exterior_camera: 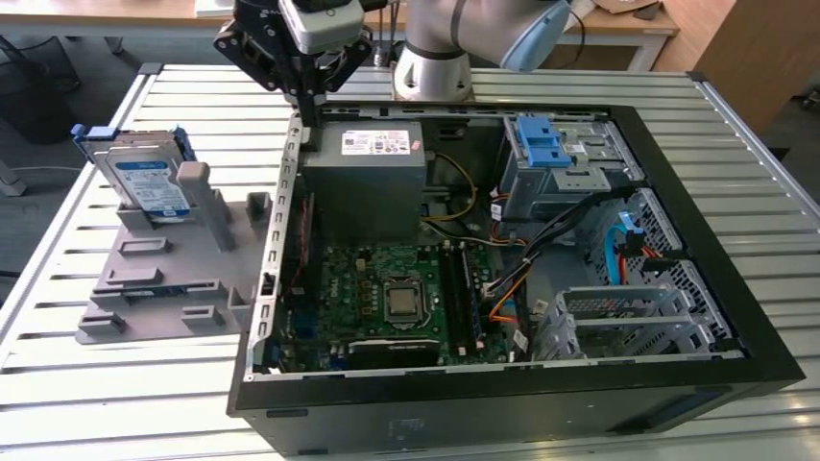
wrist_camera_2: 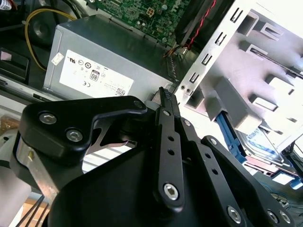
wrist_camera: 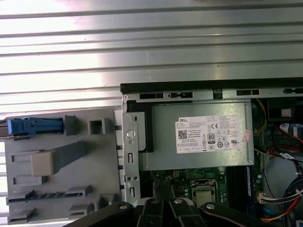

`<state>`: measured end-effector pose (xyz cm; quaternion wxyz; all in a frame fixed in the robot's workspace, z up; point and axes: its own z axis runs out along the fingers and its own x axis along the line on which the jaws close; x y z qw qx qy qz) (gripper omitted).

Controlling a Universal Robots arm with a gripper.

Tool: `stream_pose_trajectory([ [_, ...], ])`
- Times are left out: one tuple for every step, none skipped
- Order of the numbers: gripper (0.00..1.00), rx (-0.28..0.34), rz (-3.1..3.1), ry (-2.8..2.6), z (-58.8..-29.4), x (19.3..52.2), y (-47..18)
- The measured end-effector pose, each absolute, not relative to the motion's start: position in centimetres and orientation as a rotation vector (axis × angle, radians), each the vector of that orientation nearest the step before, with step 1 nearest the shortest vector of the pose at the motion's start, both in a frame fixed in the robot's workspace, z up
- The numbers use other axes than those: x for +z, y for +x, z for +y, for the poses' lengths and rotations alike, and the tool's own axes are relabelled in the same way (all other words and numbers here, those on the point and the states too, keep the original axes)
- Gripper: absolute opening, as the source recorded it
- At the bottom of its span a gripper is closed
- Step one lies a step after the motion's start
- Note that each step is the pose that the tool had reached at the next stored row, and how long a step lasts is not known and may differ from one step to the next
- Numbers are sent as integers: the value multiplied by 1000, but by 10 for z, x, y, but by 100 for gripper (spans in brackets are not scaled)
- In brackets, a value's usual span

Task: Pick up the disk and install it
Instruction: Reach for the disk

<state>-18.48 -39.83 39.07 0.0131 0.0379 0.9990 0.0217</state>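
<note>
Slatted metal table (exterior_camera: 77, 384) in office space, desk (exterior_camera: 615, 29) behind, open PC case (exterior_camera: 513, 403) centre; disk (exterior_camera: 144, 178) upright in grey fixture (exterior_camera: 167, 279) at exterior view's left, gripper (exterior_camera: 307, 115) upper left, empty, well apart from disk, fingers (wrist_camera_2: 166, 123) pressed together in second wrist view.

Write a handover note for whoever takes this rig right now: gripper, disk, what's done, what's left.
Gripper: shut and holding nothing. It hangs over the edge of the open computer case, beside the grey power supply.
Disk: upright in the grey holder on the table, to the exterior view's left of the case and apart from the gripper.
Done: nothing that shows; the disk is not yet picked up.
Left: the whole job, both pick-up and install.
</note>
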Motion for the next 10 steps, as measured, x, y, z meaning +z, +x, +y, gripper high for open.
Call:
stream_pose_trajectory([
  [11,68,3113,118,-398,391,-185],
  [11,68,3112,118,-398,391,-186],
  [11,68,3112,118,-398,391,-186],
  [11,68,3113,118,-398,391,-186],
  [11,68,3113,118,-398,391,-186],
  [11,68,3113,118,-398,391,-187],
  [11,68,3112,118,-398,391,-187],
  [11,68,3112,118,-398,391,-187],
  [11,68,3112,118,-398,391,-187],
  [11,68,3112,118,-398,391,-187],
])
